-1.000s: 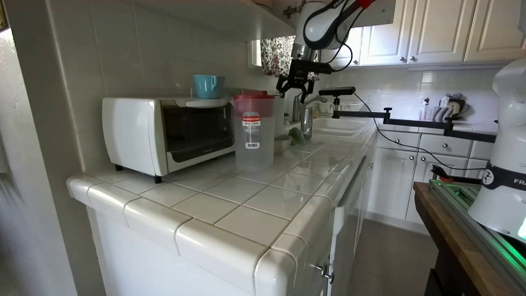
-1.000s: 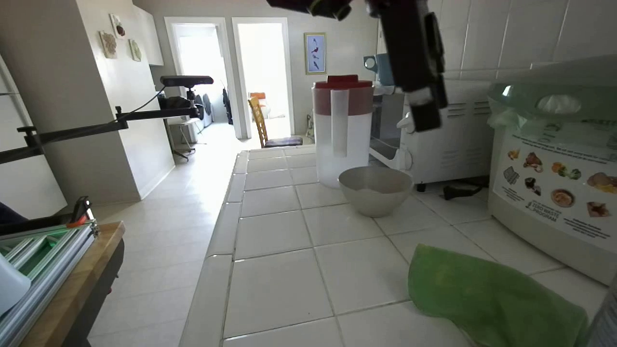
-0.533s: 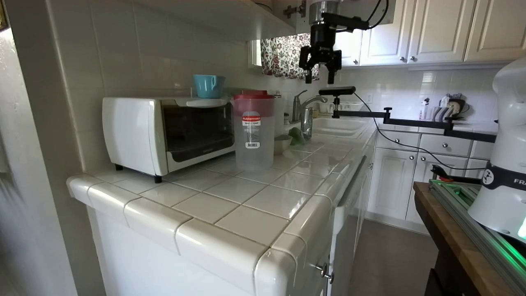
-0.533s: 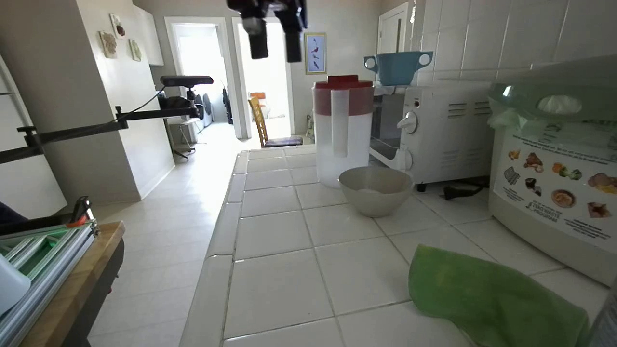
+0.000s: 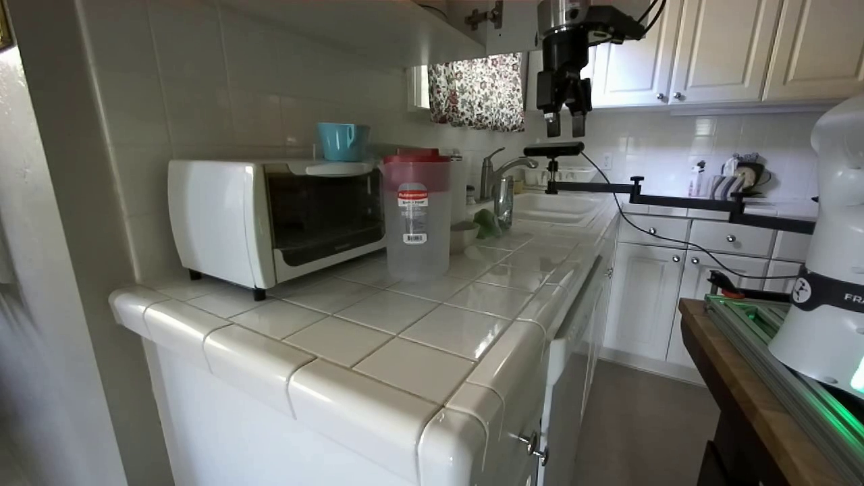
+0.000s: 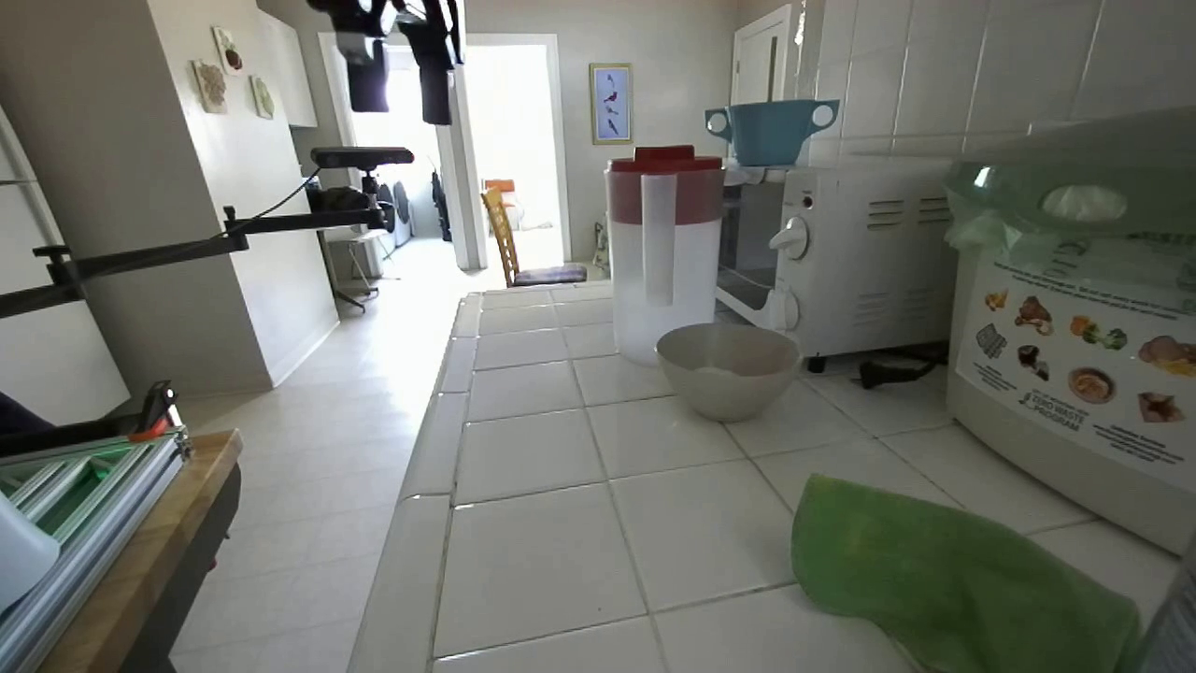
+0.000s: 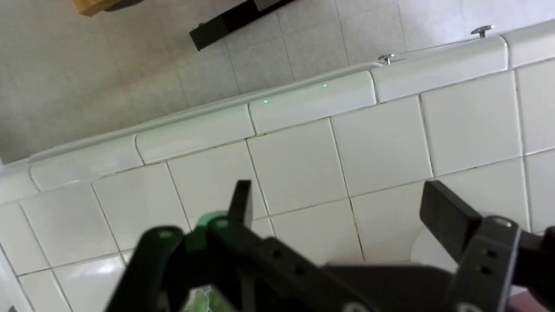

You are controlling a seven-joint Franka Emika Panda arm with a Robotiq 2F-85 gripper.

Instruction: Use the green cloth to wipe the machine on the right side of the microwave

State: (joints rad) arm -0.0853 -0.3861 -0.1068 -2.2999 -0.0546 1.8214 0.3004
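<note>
1. The gripper (image 7: 342, 208) holds nothing: its fingers (image 7: 448, 212) stand wide apart. In an exterior view it hangs at the upper left, tips down, high above the tiled counter (image 6: 542, 551).
2. The green cloth (image 6: 944, 570) lies on the tiles at the lower right of that frame, well apart from the fingers, rumpled, with part of it apparently raised. A green patch at the bottom of the wrist view may be it; too blurred to tell.
3. It should handle as light, soft and limp, hard to damage, apt to skid or fold if pushed sideways. Best come straight down on the raised fold near its middle and pinch several layers, leaving loose fabric for wiping; a bare corner might slip.
4. Just beside it, a grey object (image 6: 1173, 617) is cut off by the frame edge.
5. Beyond, at right, stands the food-waste bin (image 6: 1070, 346), then the white toaster oven (image 6: 864, 262). The bin is probably the "machine", though I cannot be sure.
</note>
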